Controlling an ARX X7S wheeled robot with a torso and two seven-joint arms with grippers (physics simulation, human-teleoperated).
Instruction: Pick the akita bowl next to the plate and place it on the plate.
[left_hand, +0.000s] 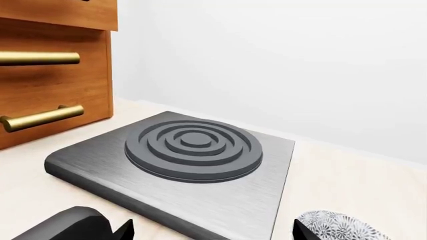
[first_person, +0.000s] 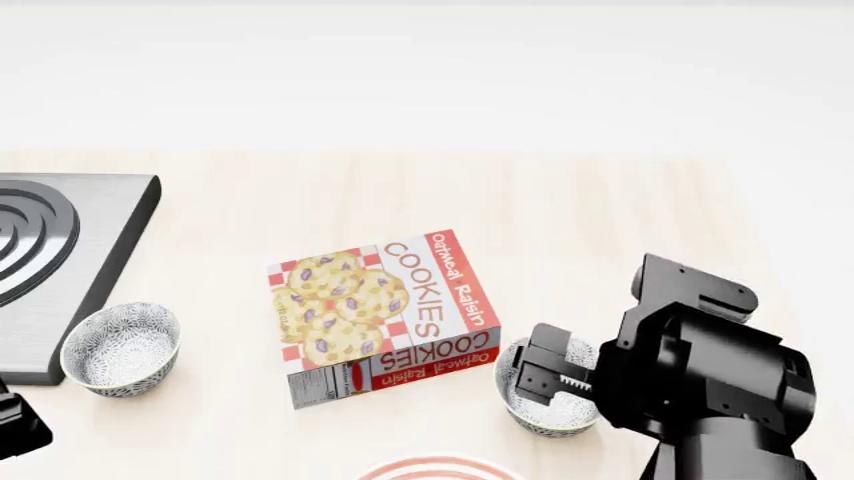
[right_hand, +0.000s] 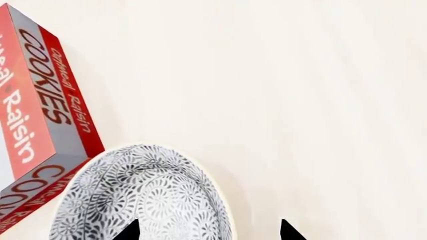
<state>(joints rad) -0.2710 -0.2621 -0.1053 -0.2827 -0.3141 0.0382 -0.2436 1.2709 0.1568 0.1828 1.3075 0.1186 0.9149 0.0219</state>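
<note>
Spread jaws are shown on the right gripper (right_hand: 208, 231), straddling the right rim of the akita bowl (first_person: 550, 400), which is set beside the cookie box (first_person: 384, 316) (touching or not cannot be told), near the plate (first_person: 441, 468).

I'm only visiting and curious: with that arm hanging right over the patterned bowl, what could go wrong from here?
The cookie box sits close beside the akita bowl, so the right gripper might nudge it while closing. The fingertips straddle only the rim, so the bowl could slip. The plate barely shows, so placing may be tricky.
</note>
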